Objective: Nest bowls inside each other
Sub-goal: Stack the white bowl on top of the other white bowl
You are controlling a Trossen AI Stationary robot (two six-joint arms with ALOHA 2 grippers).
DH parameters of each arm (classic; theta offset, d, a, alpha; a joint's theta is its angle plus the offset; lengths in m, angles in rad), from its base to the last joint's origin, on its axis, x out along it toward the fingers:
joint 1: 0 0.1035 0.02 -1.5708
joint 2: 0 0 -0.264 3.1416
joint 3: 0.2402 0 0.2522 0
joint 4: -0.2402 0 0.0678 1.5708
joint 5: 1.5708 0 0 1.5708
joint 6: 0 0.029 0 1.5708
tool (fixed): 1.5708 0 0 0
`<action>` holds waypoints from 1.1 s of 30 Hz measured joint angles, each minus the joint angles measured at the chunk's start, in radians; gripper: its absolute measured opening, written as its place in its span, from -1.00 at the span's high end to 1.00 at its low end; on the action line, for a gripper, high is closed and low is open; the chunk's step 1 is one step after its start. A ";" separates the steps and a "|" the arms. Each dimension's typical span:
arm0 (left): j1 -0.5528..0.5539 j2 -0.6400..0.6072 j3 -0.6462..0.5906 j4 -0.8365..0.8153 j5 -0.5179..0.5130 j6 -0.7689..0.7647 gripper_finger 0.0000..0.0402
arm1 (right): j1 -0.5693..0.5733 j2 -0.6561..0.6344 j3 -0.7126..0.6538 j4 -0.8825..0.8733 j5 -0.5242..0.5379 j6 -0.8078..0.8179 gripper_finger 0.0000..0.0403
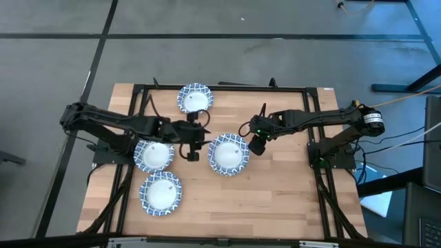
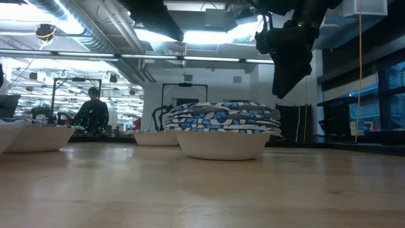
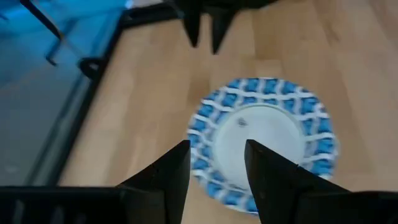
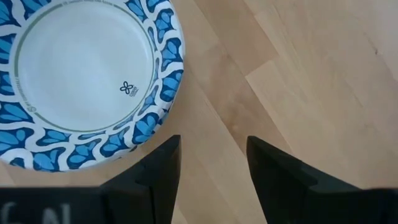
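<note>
Blue-rimmed stacked bowls [image 1: 228,153] sit mid-desk between both grippers: right gripper [image 1: 256,146] just beside, fingers apart, empty; left gripper [image 1: 191,153] opposite, fingers apart, empty.

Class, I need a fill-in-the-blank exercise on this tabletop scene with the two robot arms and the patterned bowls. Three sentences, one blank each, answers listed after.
1. From above, bowls show at ____ spots on the table.
2. Both grippers, left and right, hold ____.
3. In the low view, the middle bowl is really a ____ of bowls.

Missing words: four; nothing; stack
</note>
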 joint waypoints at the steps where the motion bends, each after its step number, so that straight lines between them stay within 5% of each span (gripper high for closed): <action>1: 0.005 -0.008 0.000 -0.006 -0.011 0.024 0.27 | 0.000 0.000 0.000 0.000 0.000 -0.002 0.09; 10: 0.090 -0.008 -0.008 -0.129 -0.099 0.048 0.27 | 0.000 -0.001 -0.010 0.006 0.001 -0.005 0.09; 15: 0.271 -0.006 -0.098 -0.133 0.120 0.006 0.27 | 0.000 -0.001 -0.025 0.008 0.001 -0.005 0.09; 23: 0.496 -0.006 -0.255 -0.025 0.111 0.084 0.27 | 0.000 -0.001 -0.025 0.013 0.001 -0.020 0.09; 33: 0.564 -0.006 -0.303 0.092 0.159 0.273 0.27 | 0.000 -0.001 -0.026 0.013 0.001 -0.036 0.09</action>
